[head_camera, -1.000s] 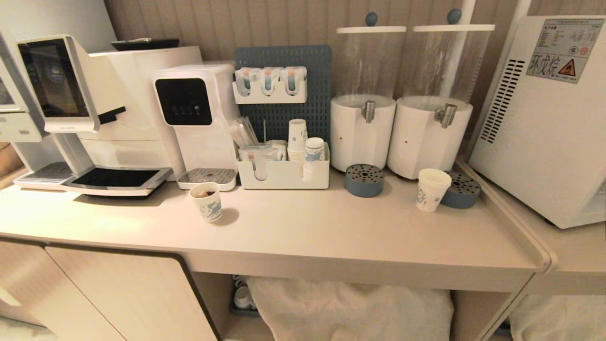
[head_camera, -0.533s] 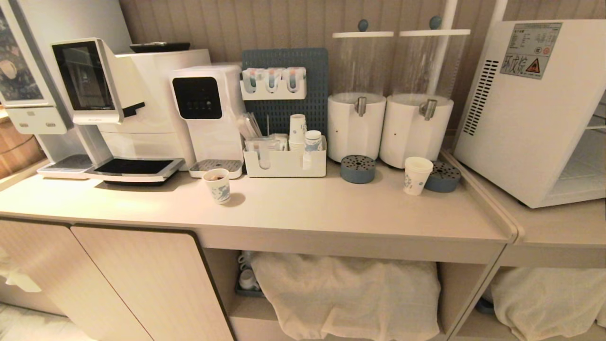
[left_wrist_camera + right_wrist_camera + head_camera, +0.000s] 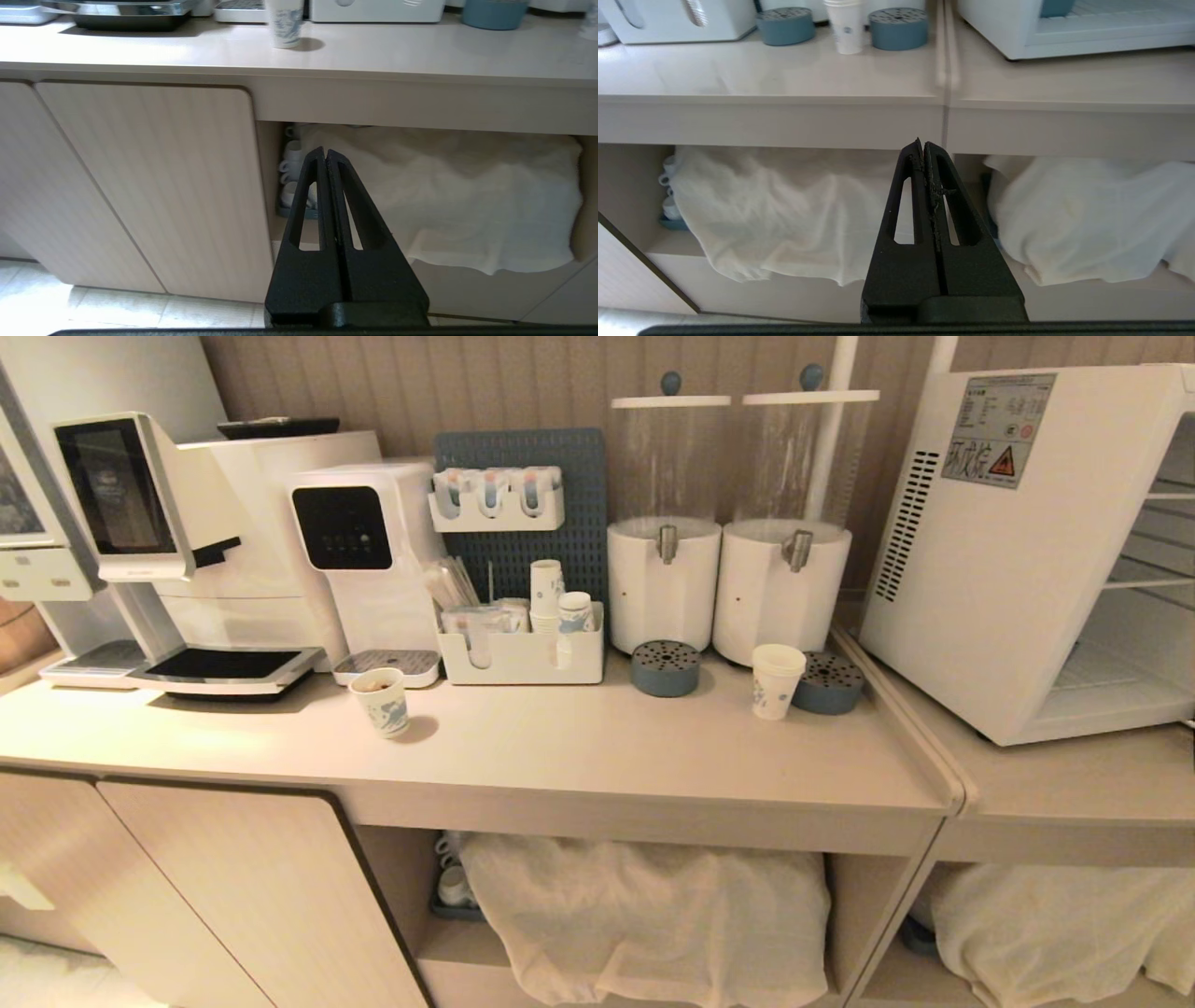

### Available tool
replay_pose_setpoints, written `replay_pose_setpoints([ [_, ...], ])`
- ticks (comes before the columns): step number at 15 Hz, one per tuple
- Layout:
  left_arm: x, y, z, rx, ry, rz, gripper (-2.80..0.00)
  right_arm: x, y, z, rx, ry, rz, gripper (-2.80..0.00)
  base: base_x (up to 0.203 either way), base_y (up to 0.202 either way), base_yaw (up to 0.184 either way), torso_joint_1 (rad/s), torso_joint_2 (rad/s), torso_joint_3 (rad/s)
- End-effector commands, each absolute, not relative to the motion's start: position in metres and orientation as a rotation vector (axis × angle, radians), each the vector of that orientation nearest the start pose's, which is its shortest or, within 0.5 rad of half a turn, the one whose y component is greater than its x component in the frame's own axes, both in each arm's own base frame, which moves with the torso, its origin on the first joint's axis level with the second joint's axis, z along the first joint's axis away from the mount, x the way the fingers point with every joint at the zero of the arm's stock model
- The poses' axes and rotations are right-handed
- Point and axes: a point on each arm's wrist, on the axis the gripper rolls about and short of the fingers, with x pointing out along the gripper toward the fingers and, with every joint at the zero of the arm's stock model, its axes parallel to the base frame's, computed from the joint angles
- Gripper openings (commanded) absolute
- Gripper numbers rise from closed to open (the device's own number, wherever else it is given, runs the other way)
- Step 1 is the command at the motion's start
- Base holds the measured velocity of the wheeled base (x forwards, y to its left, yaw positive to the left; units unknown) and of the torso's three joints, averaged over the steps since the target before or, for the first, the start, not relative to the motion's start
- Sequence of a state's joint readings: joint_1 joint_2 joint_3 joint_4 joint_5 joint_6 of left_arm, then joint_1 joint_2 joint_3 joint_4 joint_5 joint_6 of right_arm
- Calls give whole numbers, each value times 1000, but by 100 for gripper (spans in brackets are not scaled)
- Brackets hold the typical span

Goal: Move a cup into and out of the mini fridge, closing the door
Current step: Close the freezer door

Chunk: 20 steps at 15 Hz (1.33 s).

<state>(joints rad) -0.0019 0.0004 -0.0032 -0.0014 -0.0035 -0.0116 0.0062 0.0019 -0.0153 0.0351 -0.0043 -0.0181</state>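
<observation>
**Q:** Entry one. State of your jaws?

**A:** My left gripper (image 3: 325, 154) is pressed fully together, fingers meeting along one seam, nothing between them. It hangs low in front of the counter, facing a cabinet door (image 3: 140, 186) and a white cloth (image 3: 444, 196) draped in the open bay. My right gripper (image 3: 923, 145) is likewise closed flat and empty, pointing at the seam where the two counters meet. Neither arm appears in the head view.

**Q:** Where is the cup?

**A:** The cup (image 3: 776, 680) stands upright on the counter (image 3: 579, 756), touching or just beside the blue drip tray (image 3: 827, 682) at its 3 o'clock, under the right-hand white dispenser (image 3: 780, 588) at 12 o'clock.

**Q:** And the mini fridge?

**A:** The mini fridge (image 3: 980, 551) sits on the adjoining counter at the cup's 2 to 3 o'clock, well apart from it. Its front is open; wire shelves (image 3: 1148, 583) show inside. I cannot see its door from any view.

**Q:** Other cups?

**A:** A shorter printed paper cup (image 3: 380, 701) stands far off at the cup's 9 o'clock, before the water dispenser (image 3: 373, 560).
</observation>
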Motion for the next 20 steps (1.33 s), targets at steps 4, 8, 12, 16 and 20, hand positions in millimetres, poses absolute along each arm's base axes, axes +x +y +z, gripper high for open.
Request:
replay_pose_setpoints([
  [4,-23,0,76,-12,-6,-5,-280,-24,0,76,-20,23,2,-280,0,-194,-1,-1,3,3],
  [8,-23,0,76,-12,-6,-5,-280,-24,0,76,-20,25,2,-280,0,-194,-1,3,3,4],
  [12,-23,0,76,-12,-6,-5,-280,-24,0,76,-19,26,2,-280,0,-190,-4,2,2,1],
  [16,-23,0,76,-12,-6,-5,-280,-24,0,76,-19,26,2,-280,0,-194,0,3,2,2],
  [20,-23,0,76,-12,-6,-5,-280,-24,0,76,-19,26,2,-280,0,-193,1,5,1,4],
])
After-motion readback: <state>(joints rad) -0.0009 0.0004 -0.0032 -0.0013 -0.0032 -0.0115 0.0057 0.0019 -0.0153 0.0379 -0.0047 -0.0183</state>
